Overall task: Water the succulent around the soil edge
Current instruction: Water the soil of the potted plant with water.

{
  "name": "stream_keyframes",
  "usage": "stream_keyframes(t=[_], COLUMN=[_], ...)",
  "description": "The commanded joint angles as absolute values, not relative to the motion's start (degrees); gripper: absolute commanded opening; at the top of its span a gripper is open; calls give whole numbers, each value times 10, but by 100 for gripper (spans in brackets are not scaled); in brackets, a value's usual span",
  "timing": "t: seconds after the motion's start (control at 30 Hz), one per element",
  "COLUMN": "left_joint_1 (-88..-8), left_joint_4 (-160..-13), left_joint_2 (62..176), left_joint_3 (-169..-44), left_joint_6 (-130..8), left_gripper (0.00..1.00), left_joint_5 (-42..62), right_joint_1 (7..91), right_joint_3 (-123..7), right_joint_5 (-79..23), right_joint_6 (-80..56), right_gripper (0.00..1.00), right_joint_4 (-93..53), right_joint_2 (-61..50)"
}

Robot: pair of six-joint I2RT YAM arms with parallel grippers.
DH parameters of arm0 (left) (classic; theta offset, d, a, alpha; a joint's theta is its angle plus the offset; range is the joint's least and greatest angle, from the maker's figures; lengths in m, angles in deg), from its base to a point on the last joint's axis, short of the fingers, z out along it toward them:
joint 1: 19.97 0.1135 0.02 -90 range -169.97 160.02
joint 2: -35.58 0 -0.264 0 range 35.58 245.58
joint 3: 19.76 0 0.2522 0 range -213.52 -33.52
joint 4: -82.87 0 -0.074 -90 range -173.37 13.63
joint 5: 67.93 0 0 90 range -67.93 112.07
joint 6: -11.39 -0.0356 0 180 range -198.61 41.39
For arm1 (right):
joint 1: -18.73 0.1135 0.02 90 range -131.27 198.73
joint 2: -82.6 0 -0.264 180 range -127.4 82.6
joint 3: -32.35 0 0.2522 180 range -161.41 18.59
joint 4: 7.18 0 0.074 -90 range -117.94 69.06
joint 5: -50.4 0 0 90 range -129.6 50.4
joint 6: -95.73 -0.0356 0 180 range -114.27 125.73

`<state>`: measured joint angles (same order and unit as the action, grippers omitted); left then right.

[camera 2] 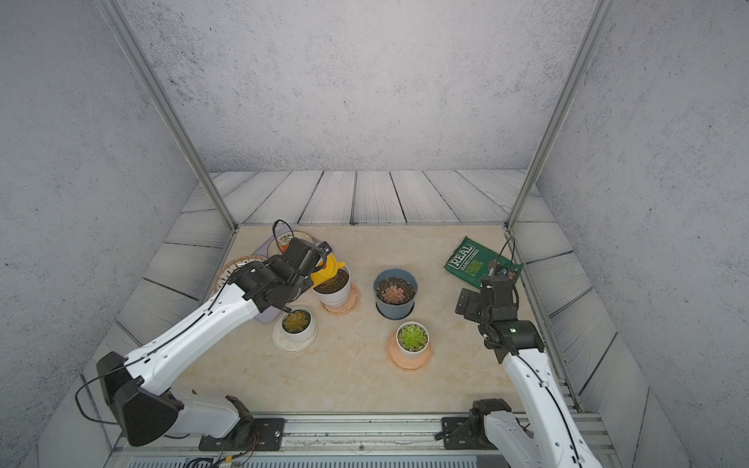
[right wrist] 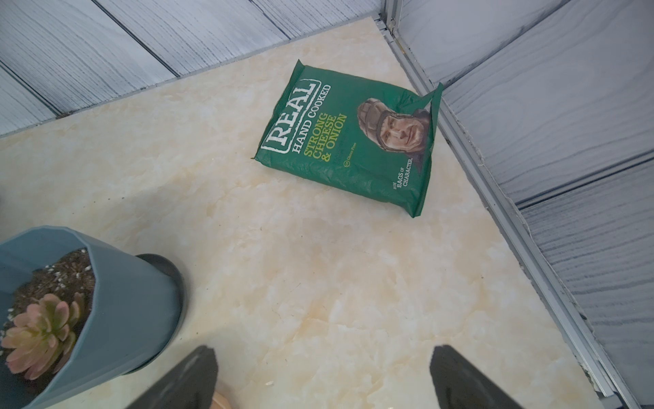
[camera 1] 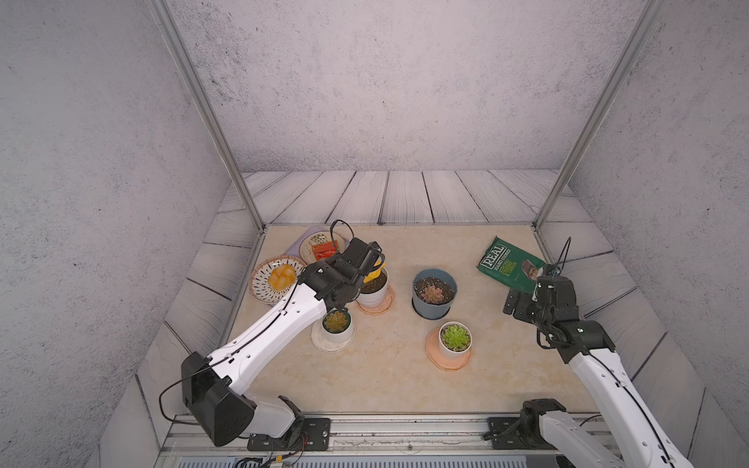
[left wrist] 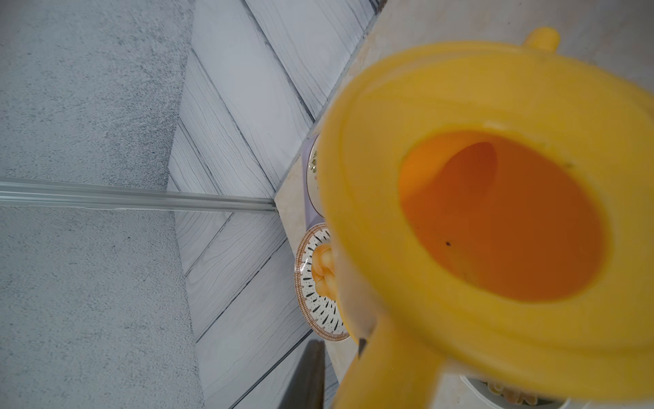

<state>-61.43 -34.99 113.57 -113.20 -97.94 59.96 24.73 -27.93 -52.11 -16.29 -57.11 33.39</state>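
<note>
Four pots stand on the table [camera 1: 397,377]: one ribbed white pot [camera 1: 375,300], one blue-grey pot [camera 1: 431,311] and two small white pots [camera 1: 338,335] [camera 1: 454,351]. Three succulents show, one pink [camera 1: 433,292], one yellow-green [camera 1: 336,321] and one bright green [camera 1: 456,337]. The ribbed pot shows only dark soil, because its plant is hidden.

One yellow watering can [camera 1: 373,275] hangs tilted over that pot's soil, at the side nearest the two plates [camera 1: 259,279] [camera 1: 310,243]. The left gripper [camera 1: 367,261] is clamped tight on the can, which fills about the right half of the left wrist view.

The right gripper [right wrist: 322,380] holds nothing. Its two fingers are spread wide above bare table, between the blue-grey pot and the one green crisp bag [camera 1: 502,265].
</note>
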Motion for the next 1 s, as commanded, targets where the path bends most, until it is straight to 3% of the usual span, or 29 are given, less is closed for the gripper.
stream_keyframes(t=[0.0, 0.7, 0.97], left_joint_1=[-636, -725, -763], left_joint_4=[-390, -379, -352], left_joint_2=[1105, 1175, 1252], left_joint_3=[-1139, -1242, -1300], left_joint_6=[-963, -877, -914], left_gripper=[0, 0, 0], left_joint_5=[582, 450, 507], right_joint_1=[249, 249, 249], right_joint_3=[-274, -273, -271], right_joint_5=[-522, -518, -518], right_joint_6=[-159, -160, -161], right_gripper=[99, 99, 99], right_joint_4=[-563, -562, -562], right_joint_2=[341, 344, 343])
